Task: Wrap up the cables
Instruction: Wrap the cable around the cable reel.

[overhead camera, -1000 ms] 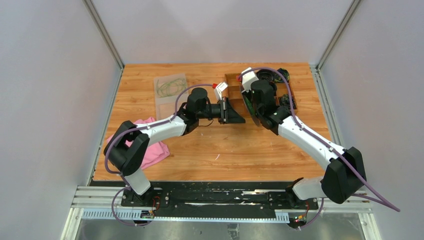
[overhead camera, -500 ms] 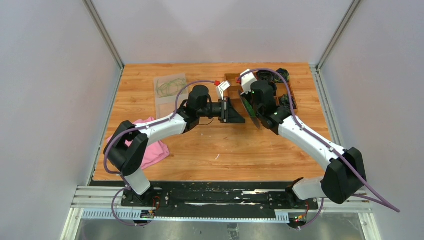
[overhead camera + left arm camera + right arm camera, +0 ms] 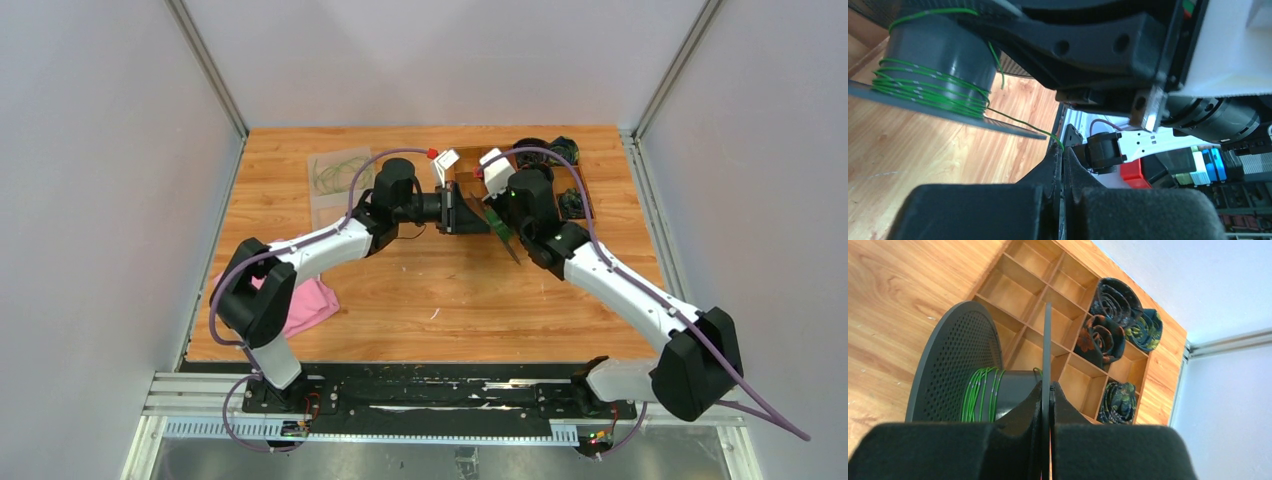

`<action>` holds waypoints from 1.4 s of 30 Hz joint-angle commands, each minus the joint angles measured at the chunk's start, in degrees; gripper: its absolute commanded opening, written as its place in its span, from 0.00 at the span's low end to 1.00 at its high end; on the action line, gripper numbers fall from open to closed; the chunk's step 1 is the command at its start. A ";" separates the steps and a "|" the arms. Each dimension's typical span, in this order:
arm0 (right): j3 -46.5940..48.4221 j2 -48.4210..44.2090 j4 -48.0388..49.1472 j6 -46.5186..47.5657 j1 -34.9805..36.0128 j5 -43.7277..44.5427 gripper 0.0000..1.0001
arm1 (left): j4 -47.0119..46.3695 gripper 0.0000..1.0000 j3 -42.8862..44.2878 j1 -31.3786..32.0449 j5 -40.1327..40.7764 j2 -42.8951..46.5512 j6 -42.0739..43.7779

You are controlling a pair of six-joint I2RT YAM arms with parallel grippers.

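My left claw [image 3: 1063,156] is closed on the thin green cable [image 3: 930,90]. In the left wrist view the cable goes almost straight from my tips toward 10 o'clock, to the core of the black spool [image 3: 943,50]. That core's axis stands about 12 to 6 there. My right claw [image 3: 1048,390] is clamped on 1 flange and holds the spool above the worktop [image 3: 400,290]. I judge the next turn needs this line to lie across the axis. The wooden tray [image 3: 1023,290] is just behind, so the room is small.
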State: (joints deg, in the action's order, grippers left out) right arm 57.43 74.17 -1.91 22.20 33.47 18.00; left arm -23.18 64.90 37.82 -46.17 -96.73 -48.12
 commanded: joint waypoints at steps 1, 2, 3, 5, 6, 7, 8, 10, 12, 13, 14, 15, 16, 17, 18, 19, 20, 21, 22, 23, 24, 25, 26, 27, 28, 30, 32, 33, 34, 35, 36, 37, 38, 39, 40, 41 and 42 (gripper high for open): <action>-1.98 -1.38 -1.52 2.53 0.01 -4.38 0.01 | -2.59 0.00 3.74 -1.18 -3.71 -0.83 0.97; -2.24 -1.66 -1.86 2.77 -0.06 -5.45 0.01 | -2.65 0.00 4.02 -1.44 -4.07 -1.02 0.90; -2.48 -1.90 -2.06 3.12 0.00 -6.35 0.01 | -2.63 0.00 4.27 -1.70 -4.45 -1.25 0.87; -2.88 -2.53 -2.65 4.00 0.01 -8.45 0.01 | -2.72 0.00 4.60 -2.23 -5.00 -1.50 1.08; -3.11 -2.88 -2.96 4.48 0.01 -9.74 0.01 | -2.74 0.00 4.55 -2.49 -5.29 -1.69 1.16; -3.19 -3.17 -3.50 5.01 0.01 -11.19 0.01 | -2.59 0.00 4.65 -2.76 -5.70 -1.87 1.35; -3.20 -3.49 -4.02 5.68 -0.05 -12.61 0.00 | -1.72 0.00 4.82 -3.02 -5.86 -2.09 1.86; -3.04 -3.96 -5.29 6.65 -0.01 -14.96 0.01 | -0.22 0.00 4.83 -3.43 -5.99 -2.07 3.41; -2.67 -4.17 -6.49 7.58 -0.03 -16.72 0.00 | 1.71 0.00 4.88 -3.67 -6.07 -1.85 5.47; -2.41 -4.28 -6.93 7.86 -0.01 -17.37 0.01 | 2.95 0.00 4.88 -3.72 -5.93 -1.68 6.73; -2.22 -4.40 -7.33 8.13 0.00 -18.04 0.00 | 4.14 0.00 4.82 -3.72 -5.87 -1.44 8.04; -2.09 -4.53 -7.59 8.35 -0.04 -18.34 0.00 | 5.55 0.00 4.87 -3.77 -5.72 -1.25 9.39; -2.01 -4.67 -7.85 8.38 0.01 -18.68 0.01 | 6.92 0.00 4.88 -3.80 -5.53 -0.96 10.97; -1.91 -4.89 -8.06 8.47 -0.08 -19.04 0.01 | 8.33 0.00 4.84 -3.81 -5.29 -0.69 12.86; -1.84 -5.08 -8.18 8.29 -0.12 -19.32 0.01 | 9.90 0.00 4.82 -3.81 -4.91 -0.28 14.74; -1.69 -5.27 -8.43 7.97 -0.20 -20.03 0.01 | 11.18 0.00 4.86 -3.81 -4.61 -0.11 16.64; -1.45 -5.34 -8.84 7.81 -0.26 -20.84 0.01 | 12.71 0.00 5.10 -3.89 -4.28 0.17 18.54; -1.11 -5.36 -9.23 7.53 -0.37 -21.40 0.00 | 14.29 0.00 5.27 -3.90 -3.99 0.37 20.57; -0.86 -5.51 -9.74 7.29 -0.37 -22.28 0.01 | 15.64 0.00 5.37 -3.90 -3.59 0.54 22.41; -0.52 -5.67 -10.30 6.97 -0.47 -23.20 0.01 | 16.91 0.00 5.48 -3.96 -3.16 0.71 24.76; -0.30 -5.77 -10.78 6.58 -0.48 -23.95 0.01 | 18.42 0.00 5.81 -3.94 -2.77 0.81 26.09; -0.05 -5.91 -11.13 6.28 -0.55 -24.58 0.01 | 19.74 0.00 6.07 -3.98 -2.25 0.92 28.47; 0.20 -6.01 -11.50 5.87 -0.66 -25.07 0.00 | 21.10 0.00 6.28 -3.98 -1.84 1.00 30.42; 0.53 -6.12 -11.85 5.46 -0.87 -25.59 0.01 | 22.15 0.00 6.44 -3.96 -1.26 0.95 31.88; 0.89 -6.14 -12.30 5.09 -1.13 -26.37 0.01 | 22.86 0.00 6.49 -3.94 -0.87 1.01 33.22; 1.42 -6.23 -12.67 4.11 -1.79 -27.34 0.01 | 24.78 0.00 6.64 -3.98 -0.24 0.84 35.91; 1.84 -6.22 -13.08 3.48 -2.24 -28.33 0.01 | 26.59 0.00 6.93 -3.99 0.69 0.75 38.96; 2.03 -6.12 -12.97 3.26 -2.40 -28.73 0.00 | 27.29 0.00 7.06 -3.99 1.13 0.75 40.39; 2.19 -6.05 -13.00 3.02 -2.71 -29.10 0.01 | 28.33 0.01 7.33 -3.99 1.50 0.71 42.08; 2.29 -5.99 -13.08 2.65 -3.07 -29.78 0.01 | 29.15 0.00 7.60 -3.99 1.67 0.62 43.52; 2.32 -5.91 -13.05 2.30 -3.41 -30.30 0.01 | 30.02 0.00 7.79 -3.99 1.82 0.56 44.88; 2.29 -5.76 -12.95 1.94 -3.60 -30.84 0.01 | 30.88 0.00 7.96 -3.99 2.01 0.43 46.36; 2.29 -5.71 -12.74 1.39 -3.89 -31.15 0.01 | 31.51 0.00 8.03 -3.99 1.96 0.36 47.82; 2.31 -5.71 -12.48 0.66 -4.14 -31.47 0.01 | 31.79 0.01 7.97 -3.99 1.96 0.20 49.14; 2.29 -5.62 -12.31 0.19 -4.33 -31.98 0.01 | 31.94 0.01 7.97 -3.99 1.85 -0.02 50.00; 2.33 -5.54 -12.17 -0.32 -4.44 -32.42 0.01 | 31.94 0.00 7.75 -3.99 1.54 -0.11 50.89; 2.39 -5.42 -12.08 -0.72 -4.66 -33.35 0.01 | 31.73 0.00 7.58 -3.99 1.38 -0.37 51.72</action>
State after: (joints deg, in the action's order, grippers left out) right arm 56.84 69.84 -15.29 24.75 30.83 -13.54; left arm 5.39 71.72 34.59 -46.00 -97.97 -3.84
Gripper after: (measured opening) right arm 0.028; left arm 0.012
